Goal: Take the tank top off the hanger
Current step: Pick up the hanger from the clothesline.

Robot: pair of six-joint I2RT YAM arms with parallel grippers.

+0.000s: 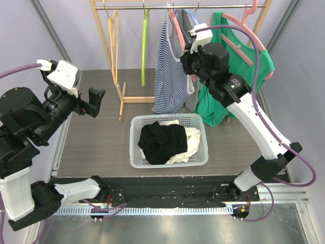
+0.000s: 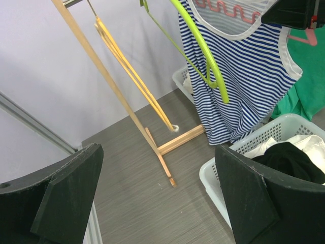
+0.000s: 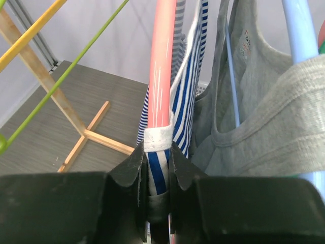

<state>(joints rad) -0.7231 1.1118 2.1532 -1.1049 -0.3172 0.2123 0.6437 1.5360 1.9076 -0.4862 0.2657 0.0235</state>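
The striped tank top (image 1: 170, 76) hung with its long axis straight down, straps up on the pink hanger (image 3: 162, 61) at the rail (image 1: 152, 7) and hem toward the floor behind the white basket (image 1: 133, 147). It was narrow blue-and-white stripes with white trim. The right gripper (image 3: 155, 173) had clamped nearly closed on the white-edged strap where it wrapped the hanger, while the left gripper (image 2: 157, 198) gaped wide, holding nothing.

Pale lilac walls (image 1: 20, 30) on L, back & R; matte, evenly lit, no hard shadows. Grey metal struts (image 1: 48, 25) run diag. in both back corners. Floor (image 1: 96, 137): grey wood-grain. Light-wood clothes rack (image 1: 138, 99) at back centre w/ metal rail (image 1: 129, 7) across top, feet flat on floor.
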